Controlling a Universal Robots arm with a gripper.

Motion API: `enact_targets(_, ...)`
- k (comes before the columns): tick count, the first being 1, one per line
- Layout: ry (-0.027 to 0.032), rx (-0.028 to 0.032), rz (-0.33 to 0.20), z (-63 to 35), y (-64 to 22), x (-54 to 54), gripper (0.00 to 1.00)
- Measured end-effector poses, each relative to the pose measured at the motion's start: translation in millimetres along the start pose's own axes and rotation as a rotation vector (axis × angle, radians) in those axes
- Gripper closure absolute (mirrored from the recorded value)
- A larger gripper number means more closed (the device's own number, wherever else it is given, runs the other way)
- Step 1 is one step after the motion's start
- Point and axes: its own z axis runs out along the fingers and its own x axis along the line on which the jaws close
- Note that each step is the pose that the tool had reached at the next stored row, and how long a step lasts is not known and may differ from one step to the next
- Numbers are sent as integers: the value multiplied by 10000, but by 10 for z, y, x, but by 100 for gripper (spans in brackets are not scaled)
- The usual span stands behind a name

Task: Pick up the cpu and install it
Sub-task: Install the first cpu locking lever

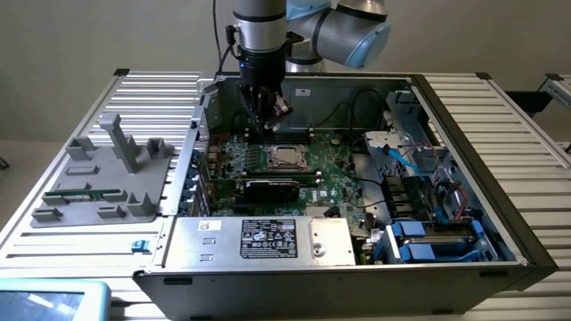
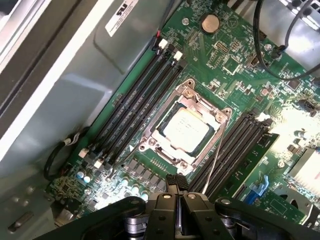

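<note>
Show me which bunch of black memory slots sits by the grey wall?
The memory slot bank with white end clips, between the CPU socket and the grey case wall; the other bank lies across the socket.

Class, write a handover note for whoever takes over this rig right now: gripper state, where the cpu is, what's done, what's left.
Gripper: shut, empty, hovering over the green motherboard beside the socket.
Cpu: the flat square silvery-grey chip lies inside the socket's metal frame.
Done: chip placed in the socket.
Left: whether the frame is latched cannot be told.
</note>
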Motion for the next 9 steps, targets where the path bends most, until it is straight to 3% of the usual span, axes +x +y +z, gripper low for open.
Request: enact_targets(9,-198,106,-1083,-2,4,31,91)
